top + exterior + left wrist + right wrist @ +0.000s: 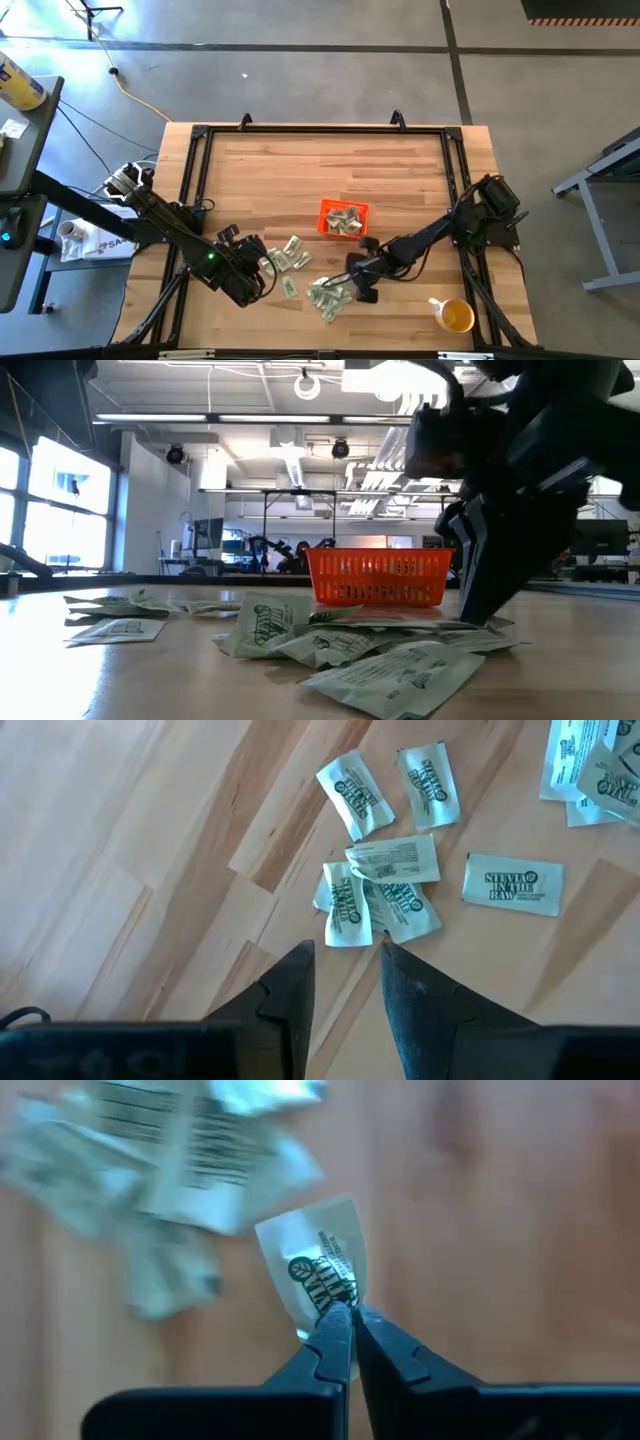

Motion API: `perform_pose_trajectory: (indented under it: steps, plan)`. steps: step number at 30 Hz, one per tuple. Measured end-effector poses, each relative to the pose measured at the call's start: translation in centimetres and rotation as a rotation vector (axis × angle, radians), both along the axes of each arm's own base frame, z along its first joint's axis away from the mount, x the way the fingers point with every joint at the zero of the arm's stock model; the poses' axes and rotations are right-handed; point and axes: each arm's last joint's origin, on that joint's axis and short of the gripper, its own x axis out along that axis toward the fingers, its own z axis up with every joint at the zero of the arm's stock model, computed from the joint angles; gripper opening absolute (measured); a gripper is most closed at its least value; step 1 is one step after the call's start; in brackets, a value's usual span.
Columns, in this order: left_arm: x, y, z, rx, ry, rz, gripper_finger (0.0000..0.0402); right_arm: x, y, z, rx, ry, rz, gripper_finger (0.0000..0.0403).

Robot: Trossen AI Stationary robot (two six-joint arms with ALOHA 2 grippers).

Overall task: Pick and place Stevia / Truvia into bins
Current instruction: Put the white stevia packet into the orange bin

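Observation:
Several pale green and white Stevia packets lie flat on the wooden table in two loose groups, one [285, 257] by my left gripper and one [326, 296] by my right. The orange bin [343, 218] stands behind them with a few packets inside; it also shows in the low view [378, 575]. My left gripper [345, 952] is open and empty, well above the table beside a small cluster of packets [378, 885]. My right gripper [348, 1318] is shut on one packet [318, 1260] at the pile's right edge [483, 622]. My right gripper pinches one packet by its short end [335, 1302] between the tips of its two fingers. The fingers slant down from the table's right side. The packet sticks out beyond the fingertips, printed face showing. Whether it is clear of the table I cannot tell.
A yellow-and-white cup [455, 316] stands at the table's near right corner. A black frame [200, 135] runs around the tabletop. Bare wood lies between the bin and the far edge.

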Motion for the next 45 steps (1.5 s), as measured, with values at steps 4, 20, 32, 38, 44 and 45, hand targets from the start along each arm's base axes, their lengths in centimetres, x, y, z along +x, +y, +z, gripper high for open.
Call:
perform_pose_trajectory:
  steps: [4,20,32,38,44,45]
  plan:
    - [0.0,0.0,0.0,-0.001,-0.001,0.002,0.015,-0.7,-0.9,2.8,-0.013,-0.053,-0.085,0.0011]
    - [2.3,4.2,-0.6,-0.132,-0.097,0.05,0.0149,-0.4,-11.9,8.5,-0.143,-0.185,-0.412,0.0017]
    - [3.8,9.6,-3.2,-0.137,-0.064,0.04,0.0167,-0.4,-13.4,8.2,0.018,-0.127,-0.378,0.0221]
    - [4.9,10.8,-5.4,-0.246,-0.153,0.131,0.024,-2.7,-10.8,9.9,-0.097,-0.121,-0.43,0.0267]
    - [6.5,12.2,-8.2,-0.259,-0.104,0.215,0.0283,-4.5,-9.5,9.8,-0.134,-0.032,-0.515,0.0267]
    - [6.9,12.1,-8.6,-0.273,-0.104,0.212,0.0282,-4.6,-9.3,9.8,-0.132,-0.027,-0.52,0.0267]
